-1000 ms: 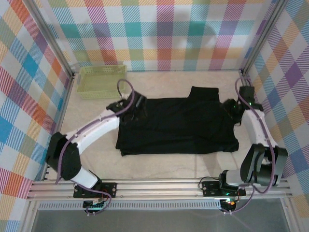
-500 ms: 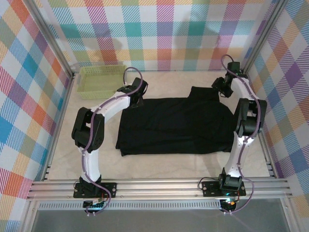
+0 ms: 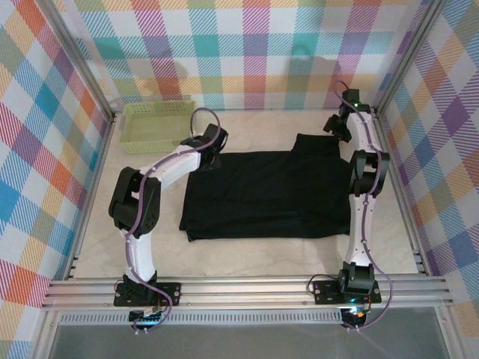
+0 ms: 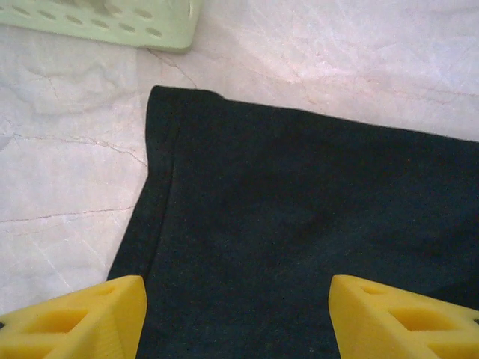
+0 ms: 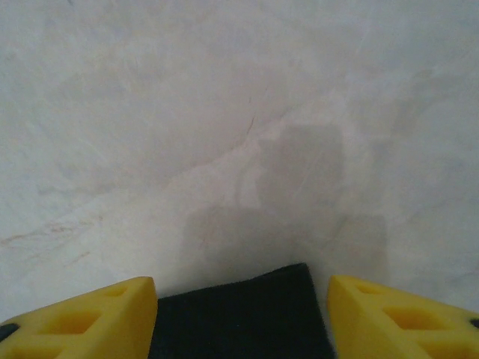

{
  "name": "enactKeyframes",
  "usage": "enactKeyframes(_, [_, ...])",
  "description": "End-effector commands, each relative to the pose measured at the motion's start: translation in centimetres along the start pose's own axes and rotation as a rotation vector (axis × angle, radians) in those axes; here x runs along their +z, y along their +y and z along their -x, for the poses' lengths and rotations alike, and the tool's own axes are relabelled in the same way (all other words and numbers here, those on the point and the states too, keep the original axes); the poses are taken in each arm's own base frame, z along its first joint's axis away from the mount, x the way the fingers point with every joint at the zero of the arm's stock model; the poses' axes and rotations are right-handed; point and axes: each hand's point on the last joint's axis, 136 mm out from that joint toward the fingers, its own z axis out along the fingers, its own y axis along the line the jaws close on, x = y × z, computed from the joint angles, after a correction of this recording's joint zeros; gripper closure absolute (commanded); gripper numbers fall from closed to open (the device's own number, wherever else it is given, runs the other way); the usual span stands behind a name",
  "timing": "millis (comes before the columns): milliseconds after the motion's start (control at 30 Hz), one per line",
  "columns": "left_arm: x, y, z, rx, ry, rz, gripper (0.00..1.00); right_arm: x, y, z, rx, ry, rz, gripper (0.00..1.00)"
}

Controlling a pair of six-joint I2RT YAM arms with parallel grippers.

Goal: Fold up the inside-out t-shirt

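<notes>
Grasp step, apparently: your left gripper (image 4: 237, 303) hangs released over the plain black cloth t-shirt (image 3: 273, 196), at its corner nearest the pale green plastic lattice basket (image 3: 153, 127). Your right gripper (image 5: 241, 303) is released at the shirt's far edge; pinch both corners next.

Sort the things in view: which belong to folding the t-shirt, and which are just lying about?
Part of the job:
black t-shirt, spread out flat
left hand, open over a shirt corner
right hand, open at another shirt edge

Lying about:
pale green basket, at the far left, apart from the shirt
</notes>
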Motion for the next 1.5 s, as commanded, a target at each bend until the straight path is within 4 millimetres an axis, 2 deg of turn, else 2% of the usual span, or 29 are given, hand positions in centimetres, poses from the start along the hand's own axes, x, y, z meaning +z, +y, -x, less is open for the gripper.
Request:
enactKeyframes(0, [-1.7, 0.6, 1.6, -0.011, -0.049, -0.017, 0.34, 0.2, 0.0, -1.8, -0.017, 0.071, -0.033, 0.44])
enactKeyframes(133, [-1.6, 1.2, 1.8, -0.034, -0.047, -0.017, 0.34, 0.3, -0.6, -3.0, -0.007, 0.122, -0.052, 0.57])
enactKeyframes(200, [-1.7, 1.4, 1.8, -0.047, -0.045, -0.021, 0.34, -0.2, -1.3, -3.6, 0.004, 0.145, -0.085, 0.76])
enactKeyframes(267, [-1.8, 1.4, 1.9, -0.050, -0.043, -0.029, 0.34, -1.1, -2.4, -4.0, 0.033, 0.143, -0.126, 0.92])
enactKeyframes(367, [-1.8, 1.3, 1.9, -0.037, -0.026, -0.022, 0.33, -3.4, -3.5, -3.7, 0.091, 0.072, -0.080, 1.00])
enactKeyframes(433, [-1.7, 1.5, 2.1, -0.022, -0.014, 0.008, 0.33, -5.6, -4.5, -3.3, 0.112, 0.005, -0.063, 1.00])
enactKeyframes(500, [-1.6, 1.5, 2.5, -0.014, -0.006, 0.035, 0.33, -8.5, -6.3, -2.8, 0.140, -0.058, -0.123, 1.00])
enactKeyframes(567, [-1.4, 1.2, 3.0, -0.011, -0.004, 0.042, 0.32, -11.0, -9.3, -3.0, 0.222, -0.100, -0.180, 1.00])
enactKeyframes(667, [-0.6, 0.3, 3.2, -0.005, 0.019, 0.036, 0.30, -12.6, -12.9, -3.7, 0.338, -0.133, -0.153, 1.00])
enactKeyframes(767, [0.5, -0.9, 3.7, 0.013, 0.034, 0.042, 0.29, -13.6, -15.0, -4.0, 0.372, -0.154, -0.161, 1.00])
enactKeyframes(833, [1.4, -1.7, 4.0, 0.027, 0.035, 0.048, 0.29, -13.9, -15.3, -4.0, 0.379, -0.161, -0.152, 1.00])
enactKeyframes(933, [2.4, -3.2, 4.6, 0.043, 0.024, 0.043, 0.29, -14.2, -14.8, -3.8, 0.371, -0.164, -0.120, 1.00])
enactKeyframes(1233, [4.5, -11.5, 6.8, 0.084, -0.044, -0.160, 0.28, -13.7, -13.3, -3.6, 0.353, -0.156, -0.037, 1.00])
enactKeyframes(1467, [8.0, -14.6, 7.3, 0.095, -0.041, -0.199, 0.29, -13.3, -12.9, -3.8, 0.351, -0.145, -0.019, 1.00])
